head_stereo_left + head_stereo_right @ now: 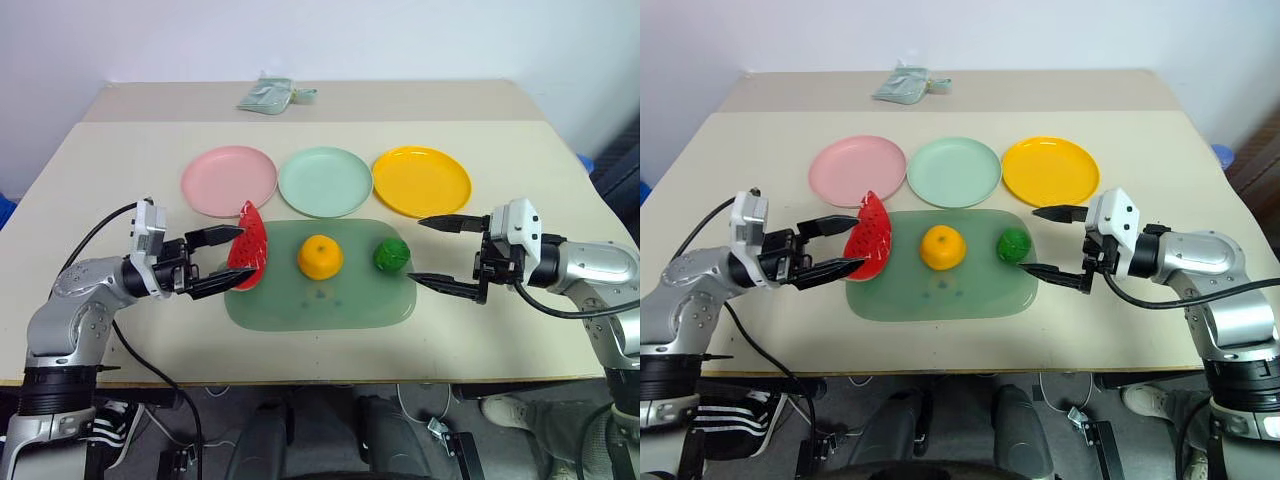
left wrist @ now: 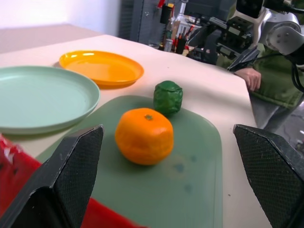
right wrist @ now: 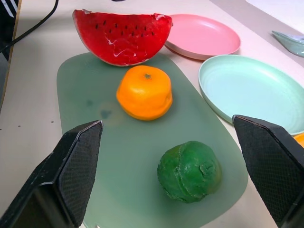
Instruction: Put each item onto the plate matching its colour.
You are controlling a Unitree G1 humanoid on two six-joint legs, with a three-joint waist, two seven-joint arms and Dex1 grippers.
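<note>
Left gripper (image 1: 222, 260) spread wide, empty, at the mat's (image 1: 320, 310) left edge; one finger partly covers the watermelon (image 1: 249, 250). Right gripper (image 1: 440, 253) equally wide, empty, beside the green ball (image 1: 391, 255). Orange (image 1: 320, 257) mid-mat, unobstructed.

No readable text, label, brand, number or sign shows anywhere in these pictures.
</note>
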